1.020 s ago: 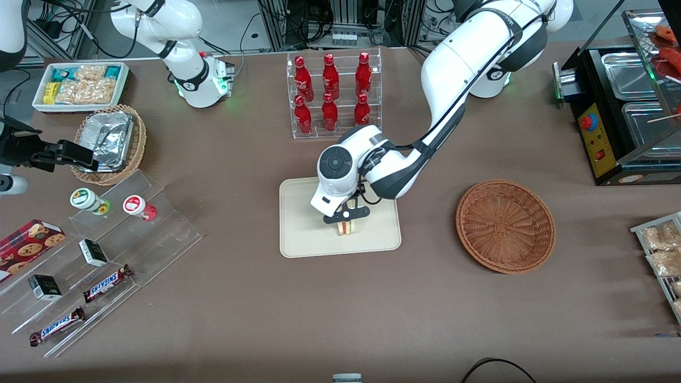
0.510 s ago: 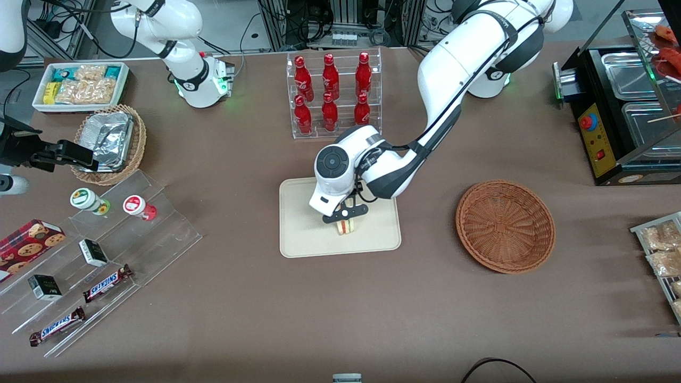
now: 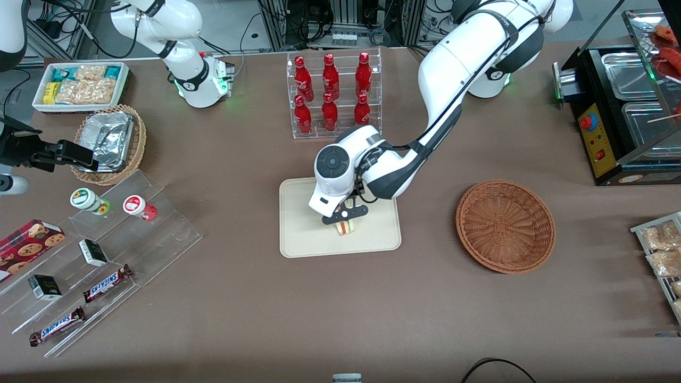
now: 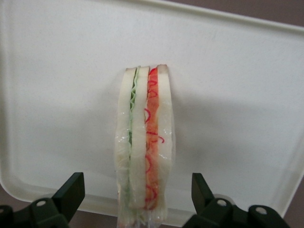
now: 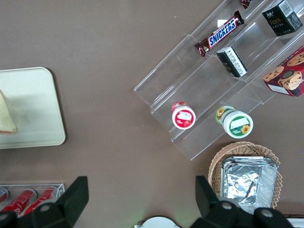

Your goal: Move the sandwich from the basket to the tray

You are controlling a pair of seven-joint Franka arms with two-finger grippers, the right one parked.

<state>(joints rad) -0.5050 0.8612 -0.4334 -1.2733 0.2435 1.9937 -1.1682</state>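
Observation:
The sandwich point(image 3: 346, 227) stands on its edge on the cream tray point(image 3: 303, 234), its red and green filling stripes showing in the left wrist view point(image 4: 145, 142). My left gripper point(image 3: 345, 215) hangs right above it, open. Its black fingers point(image 4: 71, 190) stand on either side of the sandwich with a clear gap on each side and do not touch it. The tray point(image 4: 237, 95) lies under both. The reddish-brown wicker basket point(image 3: 505, 226) sits empty toward the working arm's end of the table. The right wrist view shows a corner of the sandwich point(image 5: 7, 118) on the tray point(image 5: 33, 104).
A clear rack of red bottles point(image 3: 332, 96) stands close to the tray, farther from the front camera. A tan basket with foil point(image 3: 109, 141), a white snack bin point(image 3: 80, 85) and acrylic steps with snacks point(image 3: 101, 250) lie toward the parked arm's end. A black food warmer point(image 3: 622, 106) stands at the working arm's end.
My left arm's wrist has shifted very slightly over the tray. The sandwich has stayed in place on the tray between the open fingers.

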